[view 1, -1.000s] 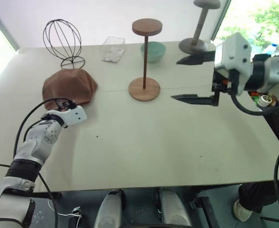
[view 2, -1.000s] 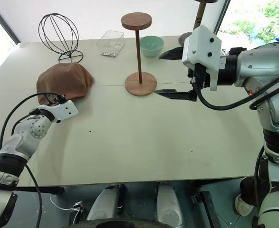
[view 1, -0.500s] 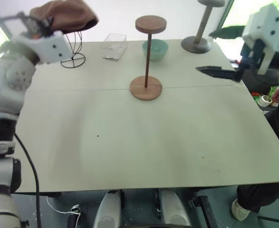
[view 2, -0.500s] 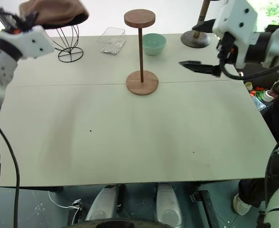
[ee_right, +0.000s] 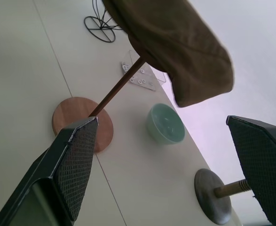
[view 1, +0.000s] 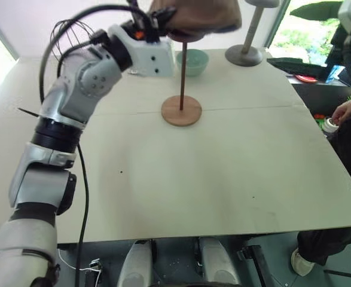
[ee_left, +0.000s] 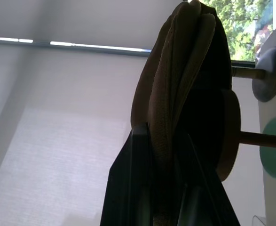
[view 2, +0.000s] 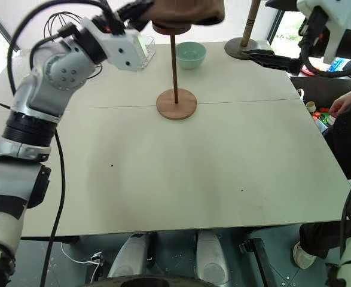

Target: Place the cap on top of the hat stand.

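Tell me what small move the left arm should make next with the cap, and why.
Probably ease the cap straight down and only then let go. The left gripper is shut on its edge, and the cap hangs over the top disc of the hat stand, with that disc just behind the fabric in the left wrist view. Whether the cap already rests on the disc cannot be told, so releasing now might drop it askew.

No text, label, brand, number or sign can be read in any view.
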`<state>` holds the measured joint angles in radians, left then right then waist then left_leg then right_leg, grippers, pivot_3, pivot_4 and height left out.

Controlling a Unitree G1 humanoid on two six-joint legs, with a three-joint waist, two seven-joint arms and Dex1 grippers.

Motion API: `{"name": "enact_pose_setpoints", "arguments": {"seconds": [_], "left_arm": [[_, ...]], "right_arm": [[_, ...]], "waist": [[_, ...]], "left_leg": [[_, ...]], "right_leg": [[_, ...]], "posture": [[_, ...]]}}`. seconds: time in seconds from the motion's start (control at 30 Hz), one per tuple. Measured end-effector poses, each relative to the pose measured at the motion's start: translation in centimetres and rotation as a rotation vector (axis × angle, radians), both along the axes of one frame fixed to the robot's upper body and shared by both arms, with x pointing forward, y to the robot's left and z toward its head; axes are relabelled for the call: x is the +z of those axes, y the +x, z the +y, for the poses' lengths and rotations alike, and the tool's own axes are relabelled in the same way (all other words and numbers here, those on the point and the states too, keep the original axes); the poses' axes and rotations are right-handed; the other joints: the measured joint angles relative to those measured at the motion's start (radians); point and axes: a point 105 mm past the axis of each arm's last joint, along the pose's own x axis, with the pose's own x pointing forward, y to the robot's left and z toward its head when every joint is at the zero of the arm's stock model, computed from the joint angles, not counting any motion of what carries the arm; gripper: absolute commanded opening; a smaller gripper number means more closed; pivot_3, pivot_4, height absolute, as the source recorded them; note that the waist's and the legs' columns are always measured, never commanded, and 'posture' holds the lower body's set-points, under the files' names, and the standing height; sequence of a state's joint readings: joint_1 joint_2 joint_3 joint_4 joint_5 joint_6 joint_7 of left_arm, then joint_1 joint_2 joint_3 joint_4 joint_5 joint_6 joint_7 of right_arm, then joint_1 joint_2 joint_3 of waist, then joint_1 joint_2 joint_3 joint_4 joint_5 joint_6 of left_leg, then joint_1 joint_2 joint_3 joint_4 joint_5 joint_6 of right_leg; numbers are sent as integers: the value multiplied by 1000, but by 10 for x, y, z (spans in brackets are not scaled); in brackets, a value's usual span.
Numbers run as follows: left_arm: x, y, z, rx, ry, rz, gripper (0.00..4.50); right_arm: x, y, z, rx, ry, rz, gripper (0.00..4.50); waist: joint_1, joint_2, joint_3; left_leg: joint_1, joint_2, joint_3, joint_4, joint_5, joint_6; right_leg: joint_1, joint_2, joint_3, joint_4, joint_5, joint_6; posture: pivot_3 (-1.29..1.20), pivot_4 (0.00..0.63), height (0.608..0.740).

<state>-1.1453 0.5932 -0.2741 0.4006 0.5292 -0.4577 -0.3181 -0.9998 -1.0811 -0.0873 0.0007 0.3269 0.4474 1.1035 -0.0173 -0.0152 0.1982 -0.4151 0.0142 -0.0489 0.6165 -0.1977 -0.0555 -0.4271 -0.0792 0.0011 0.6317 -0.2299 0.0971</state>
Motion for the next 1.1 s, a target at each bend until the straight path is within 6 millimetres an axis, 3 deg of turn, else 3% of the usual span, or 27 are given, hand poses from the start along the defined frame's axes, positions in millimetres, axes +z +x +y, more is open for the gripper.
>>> {"name": "enact_pose_setpoints", "arguments": {"seconds": [0.23,0.33,0.53,0.57,0.87,0.97,1.1], "left_arm": [[-27,4,-2,3,47,47,51],[-33,3,-6,-12,42,60,1244],[-36,2,-8,-19,36,70,4290],[-36,2,-6,-15,31,73,4458],[-26,-17,37,-2,-9,95,4458],[-41,-30,46,-21,42,165,4458],[-66,-47,61,-71,40,400,4458]], "right_arm": [[-4,-3,0,-14,10,11,4500],[-6,-3,1,-18,13,15,4500],[-6,-5,8,-1,24,11,4500],[-7,-5,10,6,28,10,4500],[-19,-2,17,33,48,49,4500],[-23,-1,21,46,38,54,4500],[-30,1,24,61,15,68,4500]], "waist": [[5,0,0],[5,0,0],[3,0,0],[2,0,0],[5,0,0],[4,0,0],[1,0,0]], "left_leg": [[0,0,0,0,0,0],[-1,0,0,1,0,0],[0,0,0,1,0,0],[0,0,0,1,0,0],[0,0,0,2,0,0],[0,0,0,2,0,0],[0,0,0,2,0,0]], "right_leg": [[0,0,0,0,0,0],[0,0,0,0,0,0],[0,0,0,0,0,0],[0,0,0,0,0,0],[0,0,0,1,0,0],[0,0,1,1,0,0],[0,0,1,1,0,0]], "posture": [[0,150,740],[0,150,740],[0,150,740],[0,150,740],[0,150,740],[0,150,740],[0,150,740]]}}
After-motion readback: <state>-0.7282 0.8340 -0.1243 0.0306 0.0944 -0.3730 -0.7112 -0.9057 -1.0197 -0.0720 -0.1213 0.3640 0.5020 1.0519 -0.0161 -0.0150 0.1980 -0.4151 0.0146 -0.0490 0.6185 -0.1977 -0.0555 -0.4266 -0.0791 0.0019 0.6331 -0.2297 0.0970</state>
